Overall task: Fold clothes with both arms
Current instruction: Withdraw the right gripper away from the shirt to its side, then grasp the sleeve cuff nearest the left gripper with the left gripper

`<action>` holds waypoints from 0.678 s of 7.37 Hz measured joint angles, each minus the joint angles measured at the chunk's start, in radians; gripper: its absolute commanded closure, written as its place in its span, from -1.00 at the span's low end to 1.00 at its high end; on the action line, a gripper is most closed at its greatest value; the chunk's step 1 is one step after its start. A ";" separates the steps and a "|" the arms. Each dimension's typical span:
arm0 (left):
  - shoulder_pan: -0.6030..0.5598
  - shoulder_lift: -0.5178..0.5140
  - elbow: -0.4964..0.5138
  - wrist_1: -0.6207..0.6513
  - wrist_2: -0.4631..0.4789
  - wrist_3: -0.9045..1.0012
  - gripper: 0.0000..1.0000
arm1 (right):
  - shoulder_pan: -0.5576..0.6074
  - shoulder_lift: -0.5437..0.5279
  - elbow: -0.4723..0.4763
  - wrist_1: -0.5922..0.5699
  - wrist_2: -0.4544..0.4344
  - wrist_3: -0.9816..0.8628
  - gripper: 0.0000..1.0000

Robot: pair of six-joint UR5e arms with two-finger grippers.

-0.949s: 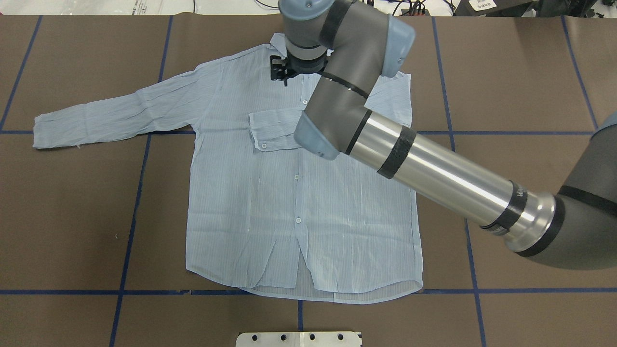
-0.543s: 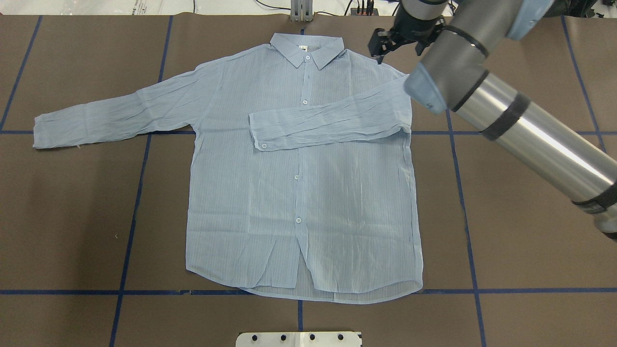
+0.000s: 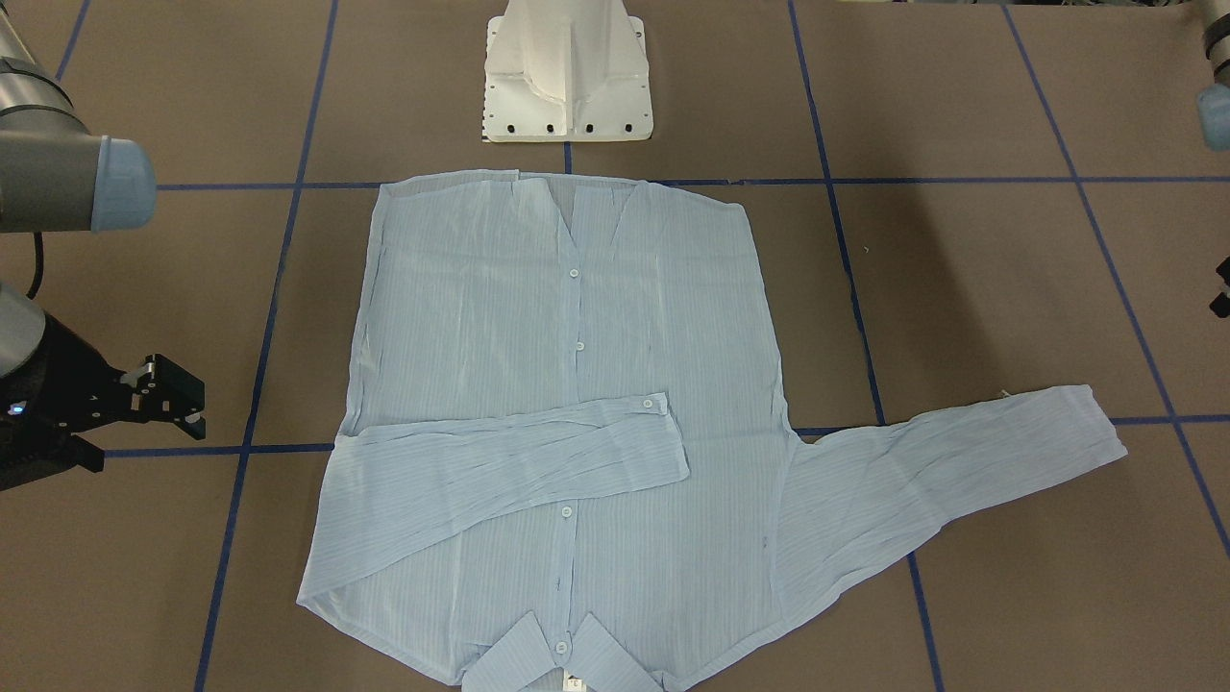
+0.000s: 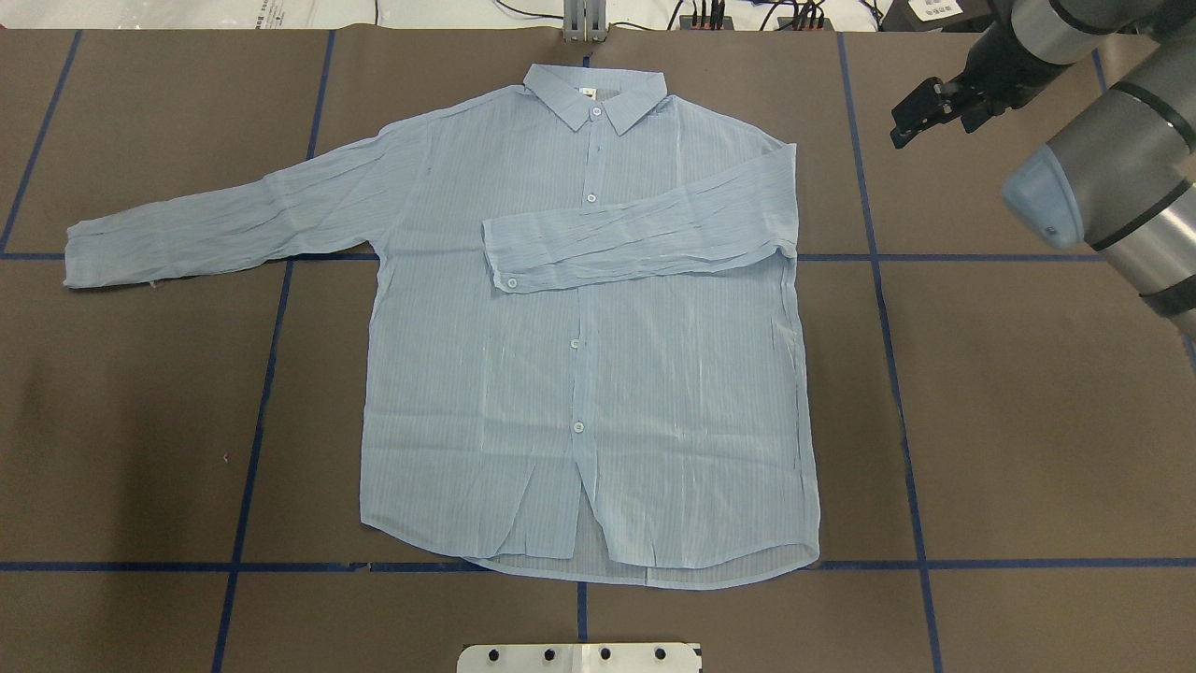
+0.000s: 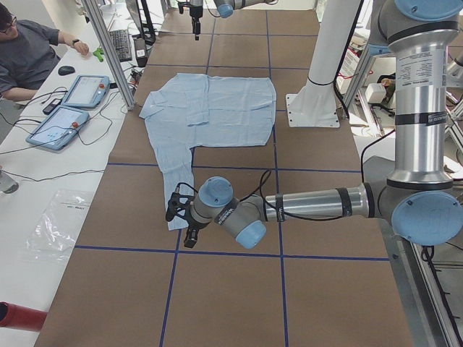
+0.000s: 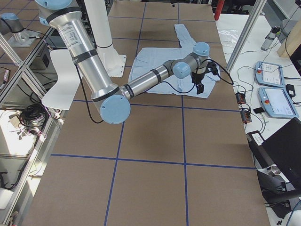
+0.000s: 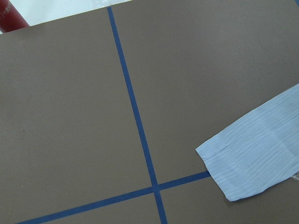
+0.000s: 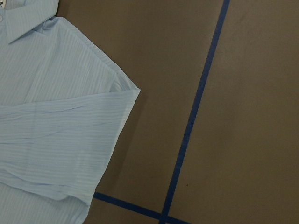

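Gone from beside the shirt's shoulder since half a second ago: the right end effector [image 4: 920,110], now out over bare desk [image 4: 1028,421], farther from the cloth. No shift in the shirt [image 4: 589,393] itself.

Jaws of that end effector spread apart, released, nothing between them. Probably drawn out there on purpose, to keep arm and cables off the laid sleeve and clear of the next move.

To its left, well apart from it: the shirt flat on the desk, front up, buttoned, collar [image 4: 595,92] on the side away from the robot. Nearest to this end effector, the shoulder edge. From there, the folded sleeve [image 4: 645,238] laid crosswise over the chest, cuff past the button line. Folded in, presumably, for a straight side edge.

Farther from it, beyond the shirt's body: the other sleeve [image 4: 224,224], stretched out flat on the desk, not yet folded.

Left end effector [image 5: 181,223] hovering near the end of that sleeve, clearly seen only from the side camera. Released, not clenched. From its wrist camera, the cuff [image 7: 254,163] below and to the lower right, no fingers in view, no contact shown. Looks stationed there for the matching fold: take the cuff, carry it across the chest.

Stage, at a guess: early. One sleeve in, one out, body unfolded. Thin, creased cloth, likely to bunch or drag, hence a pinch at the cuff edge alone and a lift before any sideways travel.
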 measured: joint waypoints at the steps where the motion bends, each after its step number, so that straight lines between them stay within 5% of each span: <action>1: 0.043 0.002 0.017 -0.051 0.028 -0.077 -1.00 | 0.003 -0.020 0.014 0.003 0.003 0.000 -0.99; 5: 0.159 -0.052 0.074 -0.111 0.076 -0.199 -1.00 | 0.036 -0.132 0.100 0.009 0.008 0.000 -0.99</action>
